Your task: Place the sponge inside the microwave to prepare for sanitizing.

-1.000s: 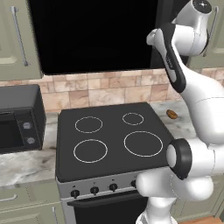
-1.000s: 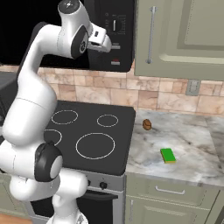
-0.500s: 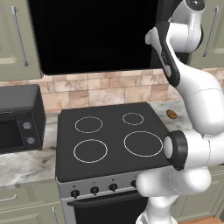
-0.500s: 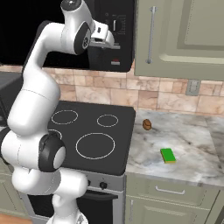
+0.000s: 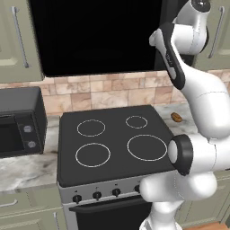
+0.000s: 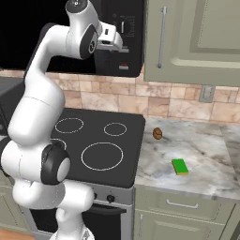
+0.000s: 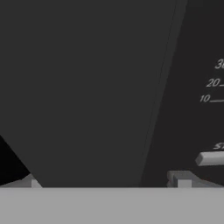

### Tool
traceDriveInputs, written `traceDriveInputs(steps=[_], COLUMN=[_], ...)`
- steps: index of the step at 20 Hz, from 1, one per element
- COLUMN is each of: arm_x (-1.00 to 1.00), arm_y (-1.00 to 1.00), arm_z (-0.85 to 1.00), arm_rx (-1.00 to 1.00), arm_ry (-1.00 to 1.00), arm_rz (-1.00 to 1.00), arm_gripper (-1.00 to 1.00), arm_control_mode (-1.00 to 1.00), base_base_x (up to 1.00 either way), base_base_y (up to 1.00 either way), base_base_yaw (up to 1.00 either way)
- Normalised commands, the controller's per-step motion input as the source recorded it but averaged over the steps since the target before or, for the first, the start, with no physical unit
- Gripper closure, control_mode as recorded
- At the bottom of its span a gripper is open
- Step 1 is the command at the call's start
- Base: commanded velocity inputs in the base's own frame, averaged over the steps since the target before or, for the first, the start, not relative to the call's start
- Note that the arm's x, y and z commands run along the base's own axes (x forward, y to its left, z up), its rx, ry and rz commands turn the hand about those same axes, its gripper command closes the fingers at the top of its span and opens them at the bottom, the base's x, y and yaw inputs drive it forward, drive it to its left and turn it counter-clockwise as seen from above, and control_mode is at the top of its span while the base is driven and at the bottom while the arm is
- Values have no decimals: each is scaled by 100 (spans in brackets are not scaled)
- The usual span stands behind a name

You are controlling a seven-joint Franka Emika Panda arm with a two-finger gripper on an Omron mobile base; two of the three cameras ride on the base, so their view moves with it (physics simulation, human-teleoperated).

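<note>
The green sponge point(image 6: 179, 166) lies flat on the marble counter to the right of the stove. The black microwave point(image 5: 99, 36) hangs above the stove, its wide dark door point(image 7: 87, 87) shut and its control panel point(image 6: 125, 33) on the right. My gripper point(image 6: 116, 41) is raised high against the microwave's front, near the seam between door and panel. In the hand view my gripper point(image 7: 108, 181) is open, with the fingertips point(image 7: 35, 181) far apart and nothing between them. Dial marks point(image 7: 212, 83) and a grey button point(image 7: 210, 158) show on the panel.
A small brown roundish object point(image 6: 157, 133) sits on the counter beside the stove, also seen from the left point(image 5: 176, 117). The black stove top point(image 5: 112, 143) is below the microwave. A black toaster oven point(image 5: 18, 121) stands on the left counter. Green cabinets point(image 6: 197, 37) flank the microwave.
The arm's upper links have turned a little while the hand stays up at the microwave's front. The sponge has not moved.
</note>
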Motion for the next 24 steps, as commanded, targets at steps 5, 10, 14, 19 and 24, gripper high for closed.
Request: traceDriveInputs(steps=[5, 10, 14, 19, 24], arm_x=[10, 0, 0, -20, -86], arm_y=[0, 0, 0, 0, 3], arm_z=[0, 0, 0, 0, 1], arm_rx=[0, 0, 0, 0, 0], arm_ry=[-11, -1, 0, 0, -7], arm_rz=[0, 0, 0, 0, -3], arm_gripper=[100, 100, 100, 100, 100], arm_control_mode=[-100, -100, -100, -100, -100], base_base_x=[0, 0, 0, 0, 0], base_base_y=[0, 0, 0, 0, 0], base_base_yaw=[0, 0, 0, 0, 0])
